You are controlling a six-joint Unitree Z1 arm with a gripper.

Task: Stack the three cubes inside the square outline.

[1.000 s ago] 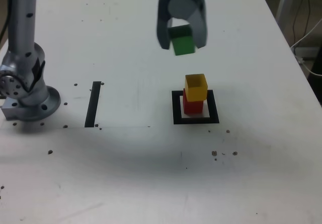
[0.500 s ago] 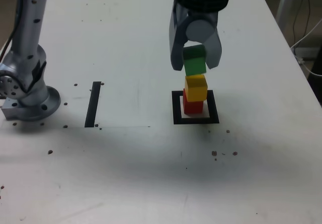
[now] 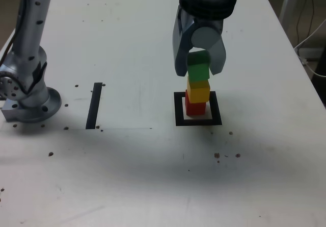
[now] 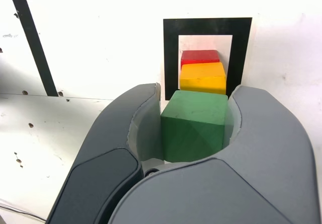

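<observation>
Overhead, the robot arm reaches down from the top of the exterior view, its wrist pointing at the table (image 3: 127,176) and its gripper (image 3: 199,69) hanging right above the square outline (image 3: 198,121). The arm's round grey base (image 3: 28,97) stands well apart, at the exterior view's left.

Three cubes are visible, one of each colour. One red cube (image 3: 195,107) sits on the white middle of the outline. One yellow cube (image 3: 198,91) rests on top of it. One green cube (image 3: 198,70) is at the top, its underside still just above the yellow cube.

Both grey jaws are clenched on the green cube, one on each side, pressing its opposite faces. In the wrist view the green cube (image 4: 193,125) fills the gap between the jaws, with the yellow cube (image 4: 203,78) and red cube (image 4: 200,57) showing just beyond it, inside the outline (image 4: 171,58).

One straight black tape strip (image 3: 94,105) lies on the table between the base and the outline.
</observation>
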